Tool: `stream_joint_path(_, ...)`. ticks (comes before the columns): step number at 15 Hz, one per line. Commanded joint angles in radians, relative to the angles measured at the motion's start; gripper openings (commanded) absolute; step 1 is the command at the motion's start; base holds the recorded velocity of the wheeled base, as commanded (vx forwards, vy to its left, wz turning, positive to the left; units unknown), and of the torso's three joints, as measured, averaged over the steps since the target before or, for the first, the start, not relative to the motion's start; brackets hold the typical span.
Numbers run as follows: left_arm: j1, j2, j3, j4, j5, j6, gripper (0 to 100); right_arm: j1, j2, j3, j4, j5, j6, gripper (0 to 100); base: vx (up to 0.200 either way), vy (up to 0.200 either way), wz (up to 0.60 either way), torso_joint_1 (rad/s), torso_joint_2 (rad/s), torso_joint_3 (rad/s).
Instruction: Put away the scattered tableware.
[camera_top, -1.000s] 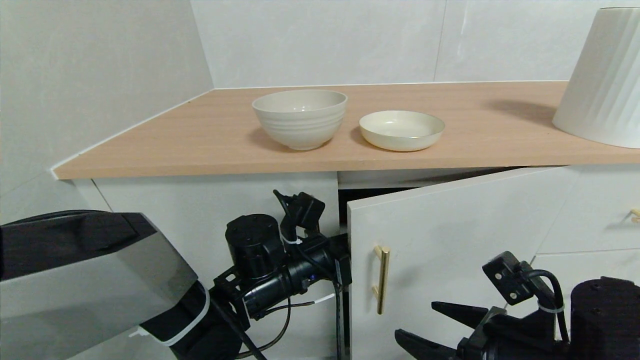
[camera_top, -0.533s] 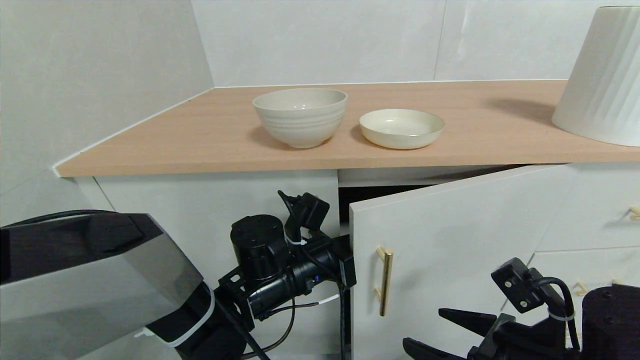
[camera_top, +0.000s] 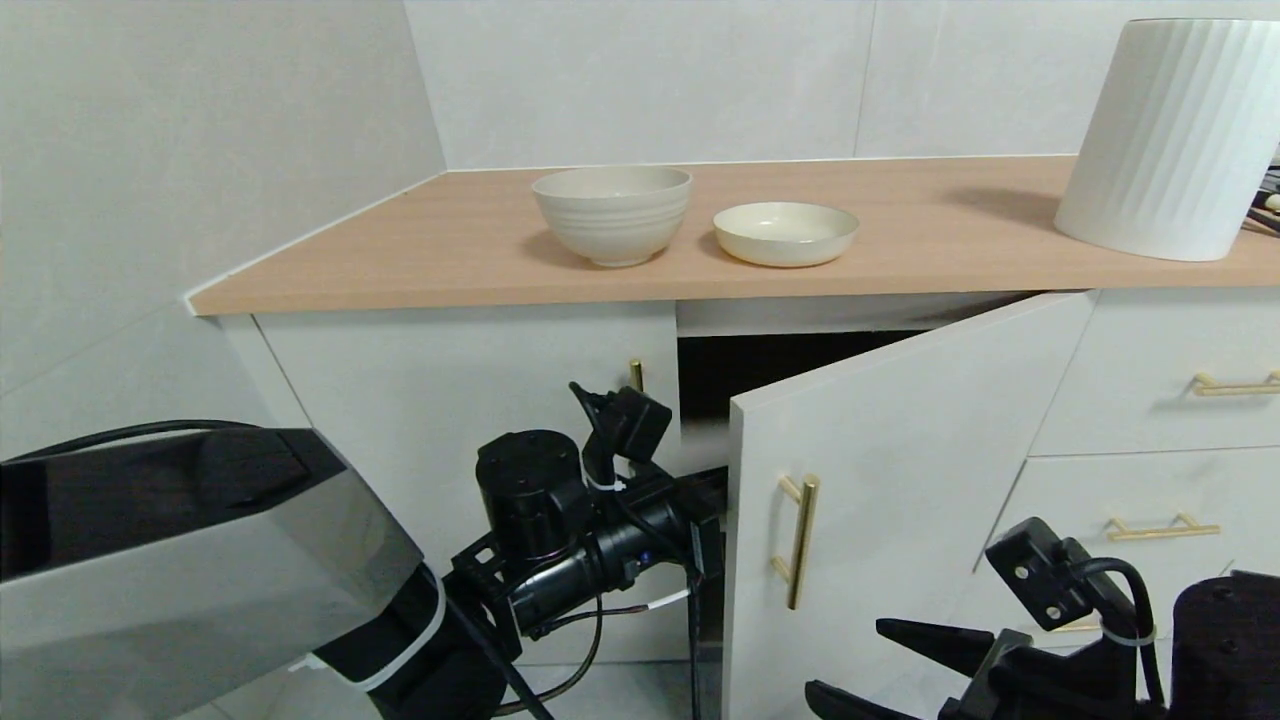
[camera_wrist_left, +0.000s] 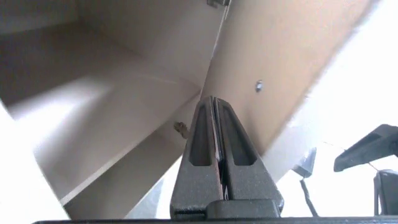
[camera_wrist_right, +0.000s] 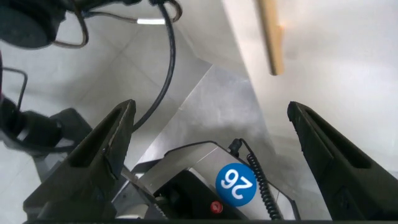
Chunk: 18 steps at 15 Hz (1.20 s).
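Note:
A deep ribbed cream bowl (camera_top: 612, 212) and a shallow cream dish (camera_top: 786, 232) stand side by side on the wooden counter (camera_top: 420, 260). Below them a white cabinet door (camera_top: 900, 450) with a gold handle (camera_top: 800, 540) stands partly open over a dark interior. My left gripper (camera_wrist_left: 213, 106) is shut with nothing in it, its tip inside the gap by the door's inner face (camera_wrist_left: 292, 68). My right gripper (camera_top: 845, 660) hangs open and empty low in front of the door, below the handle (camera_wrist_right: 272, 37).
A tall white ribbed container (camera_top: 1170, 140) stands at the counter's right end. Drawers with gold handles (camera_top: 1235, 383) lie right of the open door. A closed cabinet door (camera_top: 460, 400) and the side wall are on the left.
The whole head view has shifted, so the counter looks farther off and drawers come into view. The cabinet door has swung wider open, with my left gripper staying at its edge.

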Motion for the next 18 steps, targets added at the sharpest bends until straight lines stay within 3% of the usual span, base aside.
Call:
stream_joint_path(1, 0.001, 0.028, -0.023, 0.000, 0.001, 0.000, 0, 0.002, 0.002, 0.000, -0.001, 0.001, 0.000, 100, 0.000, 0.000, 0.00, 0.000, 0.00, 0.000)
stream_joint_path(6, -0.001, 0.049, -0.049, 0.001, 0.002, -0.002, 0, 0.002, 0.002, 0.000, -0.001, 0.001, 0.000, 100, 0.000, 0.000, 0.00, 0.000, 0.00, 0.000)
stream_joint_path(12, 0.001, 0.061, -0.063, 0.004, 0.002, -0.002, 0, 0.002, 0.002, 0.000, -0.001, 0.001, 0.000, 100, -0.200, 0.000, 0.00, 0.006, 0.00, -0.002)
stream_joint_path(18, 0.001, 0.111, -0.112, 0.004, 0.002, -0.002, 0, 0.002, 0.002, 0.000, -0.001, 0.001, 0.000, 100, 0.000, 0.000, 0.00, 0.000, 0.00, 0.000)
